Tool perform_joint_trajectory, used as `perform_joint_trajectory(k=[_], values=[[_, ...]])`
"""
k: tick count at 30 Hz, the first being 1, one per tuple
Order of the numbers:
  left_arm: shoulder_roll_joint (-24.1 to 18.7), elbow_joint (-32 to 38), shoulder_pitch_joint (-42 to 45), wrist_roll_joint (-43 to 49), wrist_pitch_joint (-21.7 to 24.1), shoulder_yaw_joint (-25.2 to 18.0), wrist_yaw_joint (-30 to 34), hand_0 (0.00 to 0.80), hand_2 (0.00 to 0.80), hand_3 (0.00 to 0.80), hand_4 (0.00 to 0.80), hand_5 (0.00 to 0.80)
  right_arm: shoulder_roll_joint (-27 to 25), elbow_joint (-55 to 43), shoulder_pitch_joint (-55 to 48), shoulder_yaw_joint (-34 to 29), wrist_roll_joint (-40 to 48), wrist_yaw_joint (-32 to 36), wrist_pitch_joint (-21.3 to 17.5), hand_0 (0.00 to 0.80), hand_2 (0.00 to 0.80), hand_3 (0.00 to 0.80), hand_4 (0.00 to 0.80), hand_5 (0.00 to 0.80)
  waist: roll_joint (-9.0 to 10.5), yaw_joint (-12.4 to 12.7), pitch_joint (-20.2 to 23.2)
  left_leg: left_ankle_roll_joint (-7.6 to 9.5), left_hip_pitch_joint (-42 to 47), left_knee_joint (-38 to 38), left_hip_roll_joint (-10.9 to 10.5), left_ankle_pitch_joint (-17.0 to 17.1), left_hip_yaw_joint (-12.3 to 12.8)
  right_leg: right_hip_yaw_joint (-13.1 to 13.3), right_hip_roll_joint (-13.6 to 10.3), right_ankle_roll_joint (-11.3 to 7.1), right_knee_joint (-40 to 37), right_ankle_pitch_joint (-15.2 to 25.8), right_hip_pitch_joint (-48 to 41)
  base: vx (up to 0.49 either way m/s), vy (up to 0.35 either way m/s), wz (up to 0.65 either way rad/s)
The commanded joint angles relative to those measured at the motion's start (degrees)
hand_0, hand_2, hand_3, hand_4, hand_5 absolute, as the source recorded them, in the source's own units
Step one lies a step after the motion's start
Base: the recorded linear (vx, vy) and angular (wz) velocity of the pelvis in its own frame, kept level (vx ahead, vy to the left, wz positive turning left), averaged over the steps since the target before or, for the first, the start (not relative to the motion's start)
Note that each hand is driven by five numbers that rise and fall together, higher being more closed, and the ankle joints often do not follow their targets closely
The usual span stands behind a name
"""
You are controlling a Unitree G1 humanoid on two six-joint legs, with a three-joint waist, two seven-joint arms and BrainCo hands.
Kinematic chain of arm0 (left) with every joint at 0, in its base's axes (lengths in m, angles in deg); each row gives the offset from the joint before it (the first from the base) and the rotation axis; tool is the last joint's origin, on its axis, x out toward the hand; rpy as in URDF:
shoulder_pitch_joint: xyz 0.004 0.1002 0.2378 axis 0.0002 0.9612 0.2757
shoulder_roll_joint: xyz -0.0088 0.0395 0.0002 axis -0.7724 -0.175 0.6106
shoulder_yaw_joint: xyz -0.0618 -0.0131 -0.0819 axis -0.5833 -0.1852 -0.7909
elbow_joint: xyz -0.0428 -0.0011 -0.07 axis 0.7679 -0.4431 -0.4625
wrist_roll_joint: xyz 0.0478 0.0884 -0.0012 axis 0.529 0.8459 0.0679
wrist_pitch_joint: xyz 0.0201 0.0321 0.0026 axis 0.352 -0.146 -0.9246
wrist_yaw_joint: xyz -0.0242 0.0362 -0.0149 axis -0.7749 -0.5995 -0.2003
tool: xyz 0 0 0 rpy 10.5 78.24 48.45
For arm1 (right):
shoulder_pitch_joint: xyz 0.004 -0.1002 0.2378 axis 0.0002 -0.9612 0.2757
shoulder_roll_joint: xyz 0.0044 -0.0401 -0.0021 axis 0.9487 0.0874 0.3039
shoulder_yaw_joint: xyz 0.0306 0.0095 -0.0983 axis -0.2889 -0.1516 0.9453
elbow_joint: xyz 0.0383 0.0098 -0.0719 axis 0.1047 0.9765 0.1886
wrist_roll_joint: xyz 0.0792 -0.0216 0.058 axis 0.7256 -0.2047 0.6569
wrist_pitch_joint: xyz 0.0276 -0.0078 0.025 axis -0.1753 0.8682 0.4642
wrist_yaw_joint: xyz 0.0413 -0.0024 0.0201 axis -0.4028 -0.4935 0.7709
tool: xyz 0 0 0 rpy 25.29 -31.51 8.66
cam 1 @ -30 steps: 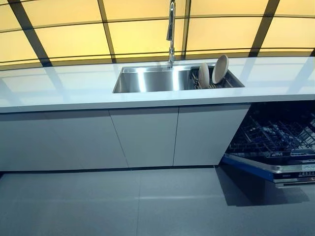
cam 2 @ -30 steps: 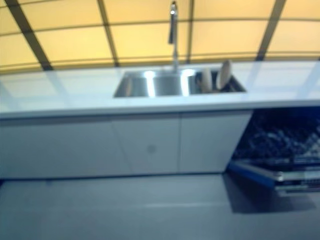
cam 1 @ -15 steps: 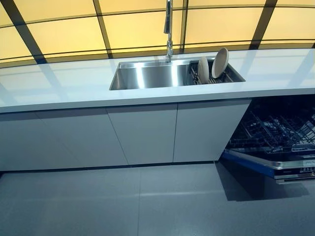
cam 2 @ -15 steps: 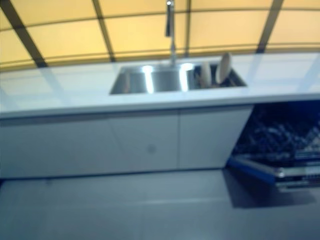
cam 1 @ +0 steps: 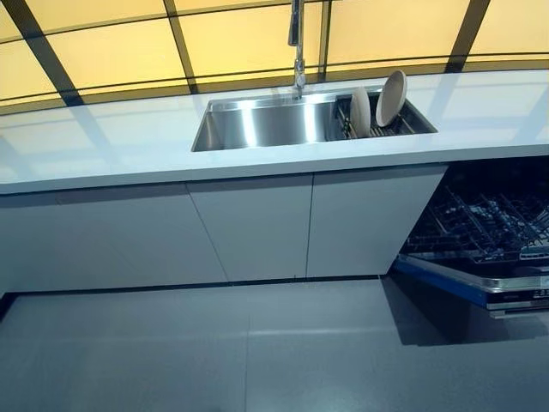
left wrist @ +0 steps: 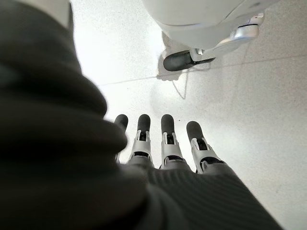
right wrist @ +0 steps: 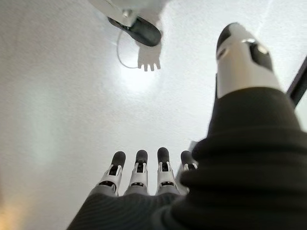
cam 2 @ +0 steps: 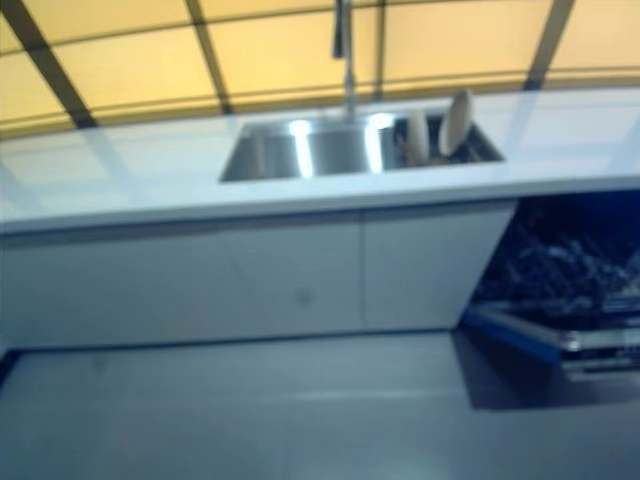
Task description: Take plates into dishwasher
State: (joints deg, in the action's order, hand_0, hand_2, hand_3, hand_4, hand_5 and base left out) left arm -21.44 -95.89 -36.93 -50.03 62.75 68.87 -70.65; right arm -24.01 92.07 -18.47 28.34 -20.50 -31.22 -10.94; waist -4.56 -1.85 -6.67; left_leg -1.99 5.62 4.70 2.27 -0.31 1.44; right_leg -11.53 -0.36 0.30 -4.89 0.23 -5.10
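Floor (cam 1: 257,352): I see grey tiles filling the lower half of my head view; both wrist cameras look down on pale floor too.
Counter (cam 1: 111,146): white top running right across, with yellow backlit panels behind it.
Cabinets (cam 1: 257,223): plain white doors under the counter, shut.
Dishwasher (cam 1: 480,232): at the right end under the counter, door dropped open, dark wire rack (cam 1: 472,227) showing inside.
Sink (cam 1: 257,129): steel basin set into the counter, near the middle, tall faucet (cam 1: 297,43) rising at its back edge.
Drying rack (cam 1: 403,127): dark wire rack sitting in the right part of the sink.
Plates (cam 1: 391,98): two pale plates stand on edge in that rack, the smaller plate (cam 1: 360,112) just left of the larger one; neither is in the dishwasher.
Left hand (left wrist: 165,158): in its wrist view I see the fingers straight and relaxed, holding nothing, over bare floor.
Right hand (right wrist: 139,184): in its wrist view the fingers are straight, thumb (right wrist: 242,57) standing apart, empty, over floor; neither hand shows in my head view.
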Motion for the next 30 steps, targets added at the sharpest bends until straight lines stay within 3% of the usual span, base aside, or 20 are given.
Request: perform_joint_trajectory(k=[1,3,5,6,8,9,10,12,13,14,16,18,20,23,26,30], values=[[-1.5,-3.2,-3.6,-0.9,-1.2,-2.4,-2.6,0.0,0.0,0.0,0.0,0.0,-0.3,1.6,3.7,1.3,1.5,-0.5,-1.0,0.0,0.0,0.0,0.0,0.0,3.45,1.7,-2.1,6.31,0.2,-3.0,-6.0,-4.9,0.1,2.0,1.4,0.34,10.8,-8.9,2.0,-0.009,-0.109,0.11],[-1.8,-3.9,-3.5,-1.0,-2.4,-2.9,-2.8,0.0,0.0,0.0,0.0,0.0,-0.6,1.6,3.7,1.3,2.1,0.1,-0.6,0.0,0.0,0.0,0.0,0.0,4.14,1.6,-3.0,6.23,-1.1,-8.3,-5.8,-6.5,-0.8,1.6,1.0,1.33,15.0,-10.8,3.0,0.015,-0.129,0.23],[-1.9,-4.5,-3.1,-2.8,-3.5,-3.5,-3.1,0.0,0.0,0.0,0.0,0.0,-0.9,1.7,3.8,1.4,2.7,0.4,-0.2,0.0,0.0,0.0,0.0,0.0,5.26,1.8,-3.5,6.03,-2.9,-15.8,-5.0,-8.6,-0.1,1.6,0.5,2.57,16.0,-11.7,3.0,0.074,-0.175,0.3],[-1.4,-5.3,-2.5,-6.0,-4.0,-4.5,-3.3,0.0,0.0,0.0,0.0,0.0,-1.4,1.8,3.7,1.6,3.3,0.9,0.3,0.0,0.0,0.0,0.0,0.0,6.05,2.3,-4.5,5.82,-8.1,-29.9,-3.8,-8.0,0.7,1.8,0.6,4.22,16.0,-12.3,2.4,0.077,-0.217,0.22],[-0.4,-6.1,-1.6,-6.6,-3.7,-5.9,-2.7,0.0,0.0,0.0,0.0,0.0,-2.0,2.1,3.2,1.4,2.1,1.5,1.1,0.0,0.0,0.0,0.0,0.0,5.52,2.6,-6.4,5.4,-17.3,-42.2,-3.3,-5.7,1.2,1.7,1.6,5.77,17.5,-12.5,2.8,-0.022,-0.142,-0.08],[0.0,-6.4,-1.4,-6.9,-3.5,-5.9,-2.7,0.0,0.0,0.0,0.0,0.0,-2.2,2.3,3.1,1.4,1.7,1.7,1.3,0.0,0.0,0.0,0.0,0.0,5.17,2.7,-7.1,4.78,-19.3,-41.7,-4.2,-4.7,1.2,1.8,1.9,5.61,17.6,-12.2,2.7,-0.002,-0.04,-0.25],[0.7,-7.0,-0.8,-7.9,-3.8,-5.4,-2.4,0.0,0.0,0.0,0.0,0.0,-2.6,3.6,3.2,1.2,2.2,2.3,2.1,0.0,0.0,0.0,0.0,0.0,4.57,3.1,-8.2,3.76,-20.5,-34.9,-5.7,-2.1,0.8,2.2,2.4,4.98,17.6,-11.8,2.1,0.146,0.011,-0.16],[1.2,-7.4,0.4,-8.3,-3.5,-5.2,-2.2,0.0,0.0,0.0,0.0,0.0,-2.4,5.4,3.4,0.5,1.9,3.0,1.4,0.0,0.0,0.0,0.0,0.0,4.26,3.6,-8.7,2.04,-17.8,-22.3,-5.9,2.2,1.4,2.8,2.9,3.99,16.9,-11.7,0.3,0.255,0.031,-0.08],[1.4,-7.8,1.5,-8.7,-3.7,-5.0,-1.7,0.0,0.0,0.0,0.0,0.0,-2.2,5.9,3.6,0.3,1.3,3.4,1.4,0.0,0.0,0.0,0.0,0.0,3.56,3.6,-8.6,0.42,-17.1,-9.7,-6.7,9.5,-1.6,2.3,3.8,3.64,16.9,-11.4,-0.8,0.288,0.057,-0.03],[1.5,-8.0,2.2,-9.2,-3.7,-5.0,-1.5,0.0,0.0,0.0,0.0,0.0,-2.1,5.9,3.6,0.6,1.5,3.6,1.8,0.0,0.0,0.0,0.0,0.0,3.41,3.9,-8.5,-0.04,-16.5,-3.7,-7.4,11.7,-4.6,3.4,4.4,3.44,17.3,-11.5,-2.1,0.444,0.121,-0.05],[2.4,-8.3,3.3,-9.2,-3.4,-5.4,-1.9,0.0,0.0,0.0,0.0,0.0,-2.0,5.9,3.1,-0.4,3.2,3.5,2.4,0.0,0.0,0.0,0.0,0.0,3.35,3.9,-7.3,0.17,-17.7,-2.7,-8.5,11.3,-5.7,4.8,5.1,3.55,18.3,-13.2,-4.5,0.442,0.166,-0.21],[2.0,-7.6,3.8,-7.0,-4.2,-6.1,-1.4,0.0,0.0,0.0,0.0,0.0,-1.7,6.2,3.0,-0.9,3.5,3.3,1.9,0.0,0.0,0.0,0.0,0.0,3.75,4.4,-5.8,1.64,-16.8,-4.7,-9.3,6.3,-4.4,5.9,3.5,2.15,20.7,-14.6,-5.6,0.449,0.22,-0.37],[1.2,-8.1,3.2,-5.5,-3.4,-6.2,-2.1,0.0,0.0,0.0,0.0,0.0,-1.6,5.2,2.9,-1.5,3.0,3.4,3.3,0.0,0.0,0.0,0.0,0.0,4.32,4.3,-5.7,2.98,-18.7,-10.9,-10.1,2.9,-5.1,5.4,1.3,2.08,24.6,-16.5,-5.3,0.314,0.152,-0.5],[-1.0,-7.6,1.9,-4.9,-0.8,-6.2,-3.2,0.0,0.0,0.0,0.0,0.0,-1.7,5.4,2.0,-1.9,1.2,5.4,2.6,0.0,0.0,0.0,0.0,0.0,4.54,4.2,-5.8,3.45,-20.3,-16.8,-10.2,-0.3,-4.9,4.2,0.0,2.69,26.2,-18.3,-5.3,0.258,0.064,-0.27],[-3.6,-4.9,-1.7,-5.5,-1.9,-4.6,-3.7,0.0,0.0,0.0,0.0,0.0,-1.7,5.4,3.2,-0.2,0.8,7.0,1.9,0.0,0.0,0.0,0.0,0.0,4.37,4.5,-5.3,4.21,-21.5,-16.7,-10.5,0.3,-5.1,3.3,-0.4,2.25,24.3,-17.3,-5.0,0.132,-0.003,-0.09],[-4.2,-4.0,-4.3,-4.6,-4.0,-1.9,-2.4,0.0,0.0,0.0,0.0,0.0,-2.5,4.1,6.6,1.6,4.7,6.7,0.9,0.0,0.0,0.0,0.0,0.0,3.52,4.7,-4.2,2.97,-23.4,-10.2,-9.6,4.7,-5.7,3.6,0.9,2.58,18.9,-15.7,-3.8,0.013,-0.049,0.13]])
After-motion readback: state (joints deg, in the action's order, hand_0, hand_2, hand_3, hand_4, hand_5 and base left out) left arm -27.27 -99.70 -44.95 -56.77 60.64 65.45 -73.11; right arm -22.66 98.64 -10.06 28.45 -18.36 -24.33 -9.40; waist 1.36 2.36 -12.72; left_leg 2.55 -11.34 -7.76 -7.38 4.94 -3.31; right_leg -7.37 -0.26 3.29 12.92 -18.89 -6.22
